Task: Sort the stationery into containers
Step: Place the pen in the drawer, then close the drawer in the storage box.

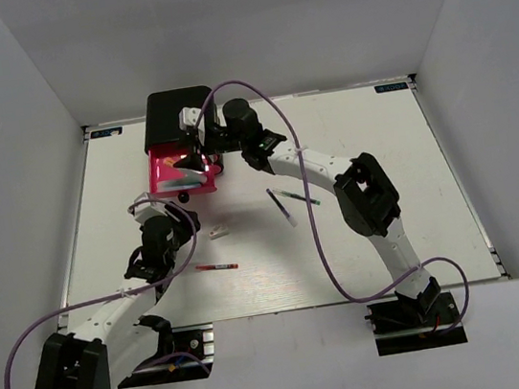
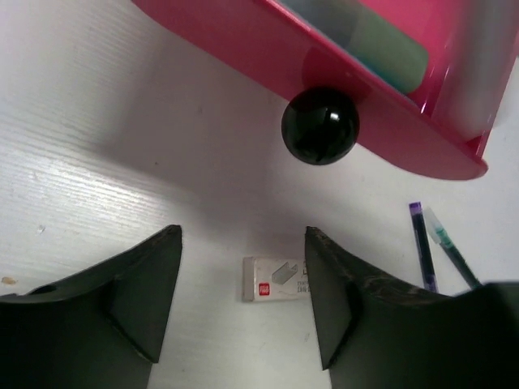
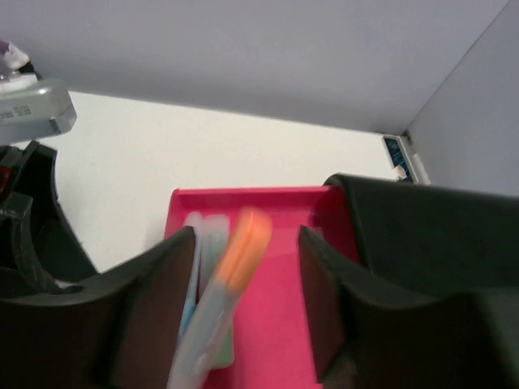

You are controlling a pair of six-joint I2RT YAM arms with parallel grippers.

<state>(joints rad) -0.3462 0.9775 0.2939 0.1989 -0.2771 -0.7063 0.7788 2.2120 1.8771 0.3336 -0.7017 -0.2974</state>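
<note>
The black chest stands at the back with one pink drawer pulled out, its black knob towards me. My right gripper hangs open over the drawer. An orange-capped marker, blurred, lies loose between its fingers above a light-blue marker and a green marker. My left gripper is open above the table in front of the knob, and the small white eraser lies below between its fingers, touching neither. A red pen lies near my left arm.
A dark blue pen and a thin green-tipped pen lie side by side on the white table right of the drawer, also visible as dark blue pen and green-tipped pen. Grey walls enclose the table on three sides.
</note>
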